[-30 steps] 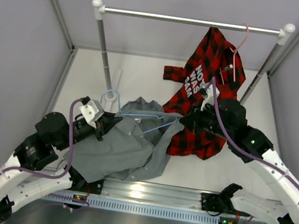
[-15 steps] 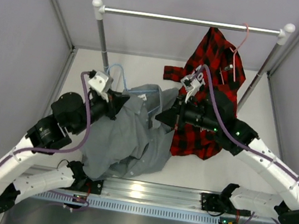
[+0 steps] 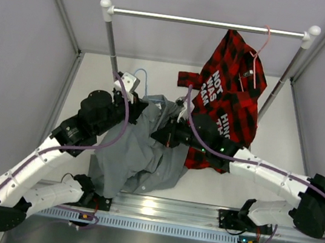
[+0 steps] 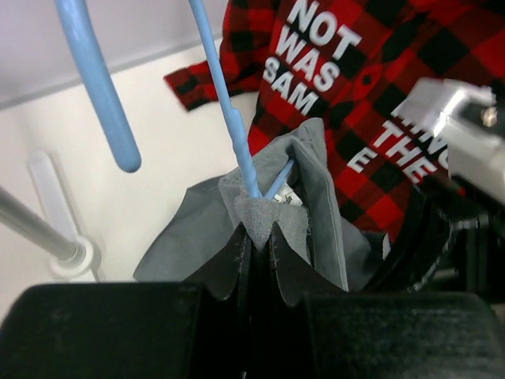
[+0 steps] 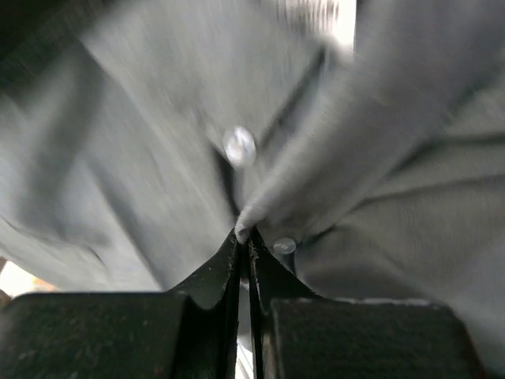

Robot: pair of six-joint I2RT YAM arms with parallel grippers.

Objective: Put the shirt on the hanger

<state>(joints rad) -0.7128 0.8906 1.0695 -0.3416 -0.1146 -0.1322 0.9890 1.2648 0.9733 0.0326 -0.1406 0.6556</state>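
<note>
White bench (image 3: 277, 169) floors a booth with grey walls (image 3: 21, 45). Across the 12 o'clock end of the overhead view a metal rail (image 3: 208, 23) spans two posts. Near its 1 o'clock stretch a plaid shirt (image 3: 227, 100) with white lettering hangs from a pink hanger (image 3: 265, 42), and its lower part drops behind the right arm.

At centre is the shirt (image 3: 139, 155), grey. Its upper end is lifted between the two arms, and the rest sags toward 7 o'clock, reaching near the bench's front edge.

The hanger (image 3: 145, 83), thin blue wire, pokes out at 11 o'clock of the shirt, just above the left wrist. In the left wrist view its wire (image 4: 223, 99) slants down into a grey fold.

The left tool (image 4: 258, 237) is clenched on that fold of the shirt's upper edge, right where the wire enters the cloth. Whether the wire itself is pinched I cannot tell.

At 3 o'clock of the raised cloth, the right tool (image 5: 243, 245) is clenched on a ridge of the shirt's front, just below a pale button (image 5: 239, 146). That view is blurred.
</note>
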